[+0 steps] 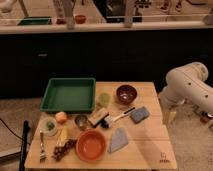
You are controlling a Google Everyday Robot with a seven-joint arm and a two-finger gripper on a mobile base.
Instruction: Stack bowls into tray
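Note:
The green tray (68, 94) lies at the back left of the wooden table (150, 150), with nothing in it. The dark maroon bowl (126, 93) stands upright at the back, right of the tray. The wider orange bowl (91, 145) stands upright near the front edge. My white arm (187, 86) is off the table's right side. My gripper (170, 116) hangs low beside the table's right edge, apart from both bowls and holding nothing I can see.
A pale green cup (103, 99) stands between tray and maroon bowl. A steel cup (81, 121), a brush (115, 119), a blue-grey sponge (139, 114), a grey cloth (119, 140), an orange fruit (61, 117), a fork (42, 147) and food scraps (62, 149) lie around the orange bowl.

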